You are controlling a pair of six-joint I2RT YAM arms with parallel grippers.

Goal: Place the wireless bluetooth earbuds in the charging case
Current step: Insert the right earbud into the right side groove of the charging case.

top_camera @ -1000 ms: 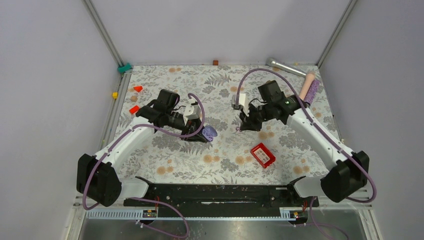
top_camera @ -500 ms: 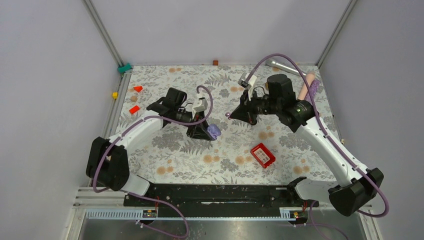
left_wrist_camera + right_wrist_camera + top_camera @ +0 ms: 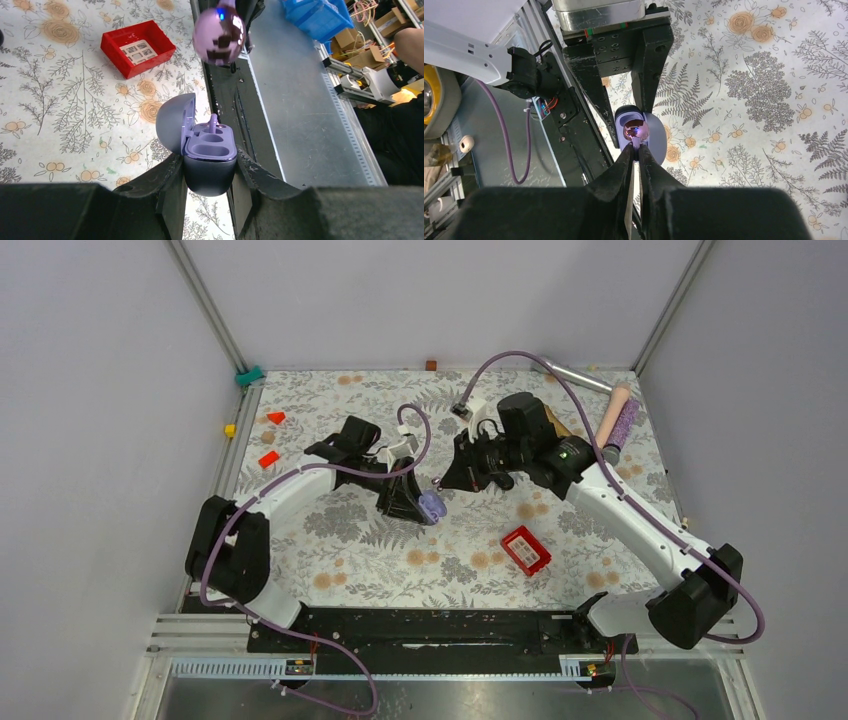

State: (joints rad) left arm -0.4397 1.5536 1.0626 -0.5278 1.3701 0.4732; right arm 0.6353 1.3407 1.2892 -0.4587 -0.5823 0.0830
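My left gripper (image 3: pixel 209 172) is shut on an open purple charging case (image 3: pixel 207 150), lid (image 3: pixel 175 122) swung left, its wells showing; one pale purple earbud stem (image 3: pixel 213 122) stands in a well. The case also shows in the top view (image 3: pixel 431 506) and the right wrist view (image 3: pixel 646 135). My right gripper (image 3: pixel 637 150) is shut on a glossy pale purple earbud (image 3: pixel 636 130) by its stem, held just above the case. That earbud hangs above the case in the left wrist view (image 3: pixel 219 32). In the top view the right gripper (image 3: pixel 445 480) is close to the left gripper (image 3: pixel 415 502). The black earbuds are out of view.
A red box (image 3: pixel 526 550) lies on the floral mat right of centre, also in the left wrist view (image 3: pixel 137 47). Small red blocks (image 3: pixel 268 459) lie at the left. A purple-and-pink roller (image 3: pixel 615 420) and a silver cylinder (image 3: pixel 570 373) lie at the back right.
The right gripper moved left and up with the earbud, closing on the case. The left gripper shifted slightly right and tilted the open case toward it.
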